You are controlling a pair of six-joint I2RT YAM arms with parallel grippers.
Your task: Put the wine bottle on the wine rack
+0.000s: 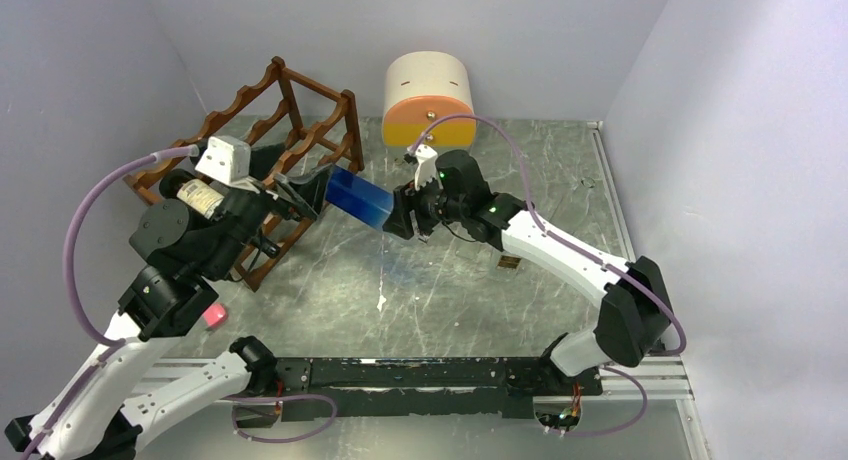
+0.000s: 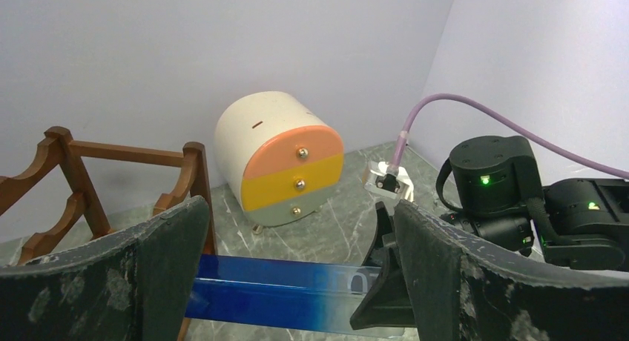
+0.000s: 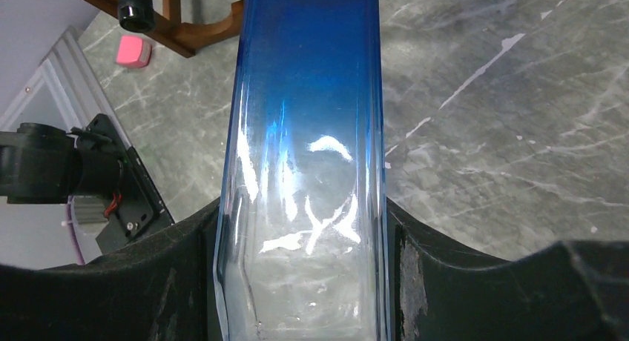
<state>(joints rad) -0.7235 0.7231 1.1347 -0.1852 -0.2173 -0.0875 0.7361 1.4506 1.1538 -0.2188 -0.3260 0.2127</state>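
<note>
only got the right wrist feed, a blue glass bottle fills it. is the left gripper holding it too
Observer: No. The left gripper is open at the dark-blue end of the blue glass bottle. Only the right gripper is shut on it, at the clear end.
Operator: where's that blue end pointing
Observer: At the reddish-brown wooden wine rack, near its right corner post. I cannot tell whether they touch.
Operator: any slot taken
Observer: A dark bottle with a pale label lies in the rack, partly under the left arm.
</note>
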